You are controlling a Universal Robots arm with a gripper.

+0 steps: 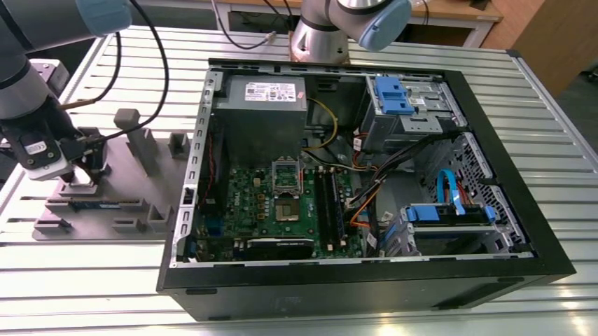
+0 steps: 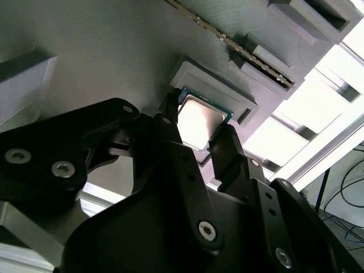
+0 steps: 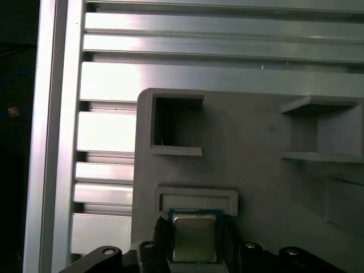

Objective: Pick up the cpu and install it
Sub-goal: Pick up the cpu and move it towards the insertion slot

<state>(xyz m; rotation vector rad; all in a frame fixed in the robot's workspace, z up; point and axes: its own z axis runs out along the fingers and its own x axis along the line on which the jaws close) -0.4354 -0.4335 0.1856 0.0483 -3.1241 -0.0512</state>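
The cpu [image 2: 199, 121] is a small square chip with a pale silver top. It lies at a raised nest on the grey fixture tray [image 1: 122, 217], at the exterior view's left. My gripper [image 1: 82, 179] is down on that tray. Its two black fingers [image 2: 170, 116] press against opposite edges of the cpu [image 3: 194, 238], so the gripper [image 2: 198, 124] is shut on it. I cannot tell whether the chip rests in the nest or is just clear of it. In the open computer case, the green motherboard [image 1: 252, 203] shows its socket [image 1: 285, 209] with the metal frame [image 1: 285, 172] swung up.
The black case [image 1: 365, 287] lies open on the slatted metal table [image 1: 561, 168], with a power supply [image 1: 265, 94], blue drive bays [image 1: 397, 94] and loose cables inside. On the fixture a long thin memory stick [image 2: 242, 50] sits in its slot, beside upright grey posts [image 1: 142, 143].
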